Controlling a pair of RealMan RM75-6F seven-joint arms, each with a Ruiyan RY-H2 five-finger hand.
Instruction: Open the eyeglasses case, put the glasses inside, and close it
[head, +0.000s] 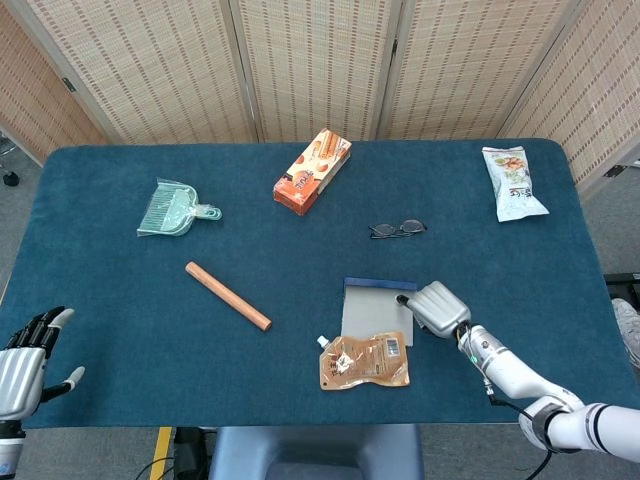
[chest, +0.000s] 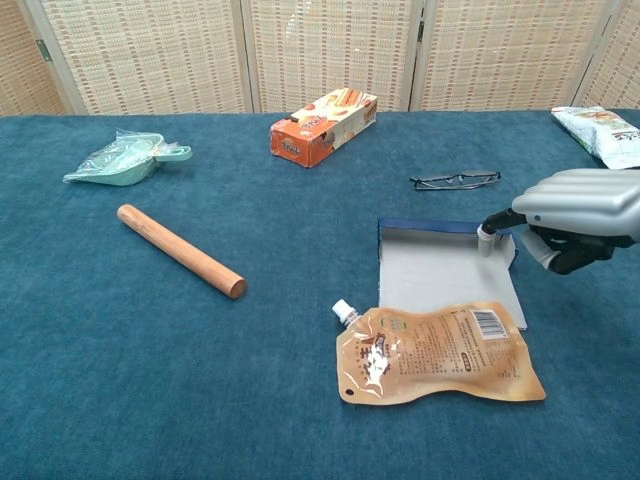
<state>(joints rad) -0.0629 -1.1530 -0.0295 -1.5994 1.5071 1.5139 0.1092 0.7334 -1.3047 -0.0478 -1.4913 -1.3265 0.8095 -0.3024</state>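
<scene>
The eyeglasses case (head: 375, 308) (chest: 445, 268) lies open and flat at centre right of the blue table, showing a grey inside and a dark blue far rim. Folded dark-framed glasses (head: 397, 229) (chest: 455, 181) lie on the cloth just beyond it. My right hand (head: 435, 308) (chest: 575, 210) hovers at the case's right edge with its fingers curled under and nothing in them; one fingertip (chest: 487, 240) is at the far right corner. At the bottom left corner my left hand (head: 25, 360) has its fingers apart and holds nothing.
A brown pouch (head: 365, 361) (chest: 435, 352) overlaps the case's near edge. A wooden rod (head: 227, 295) (chest: 180, 249) lies to the left, a green dustpan (head: 175, 209) (chest: 125, 158) far left, an orange box (head: 312, 170) (chest: 322, 126) at the back, and a white snack bag (head: 513, 182) (chest: 605, 130) back right.
</scene>
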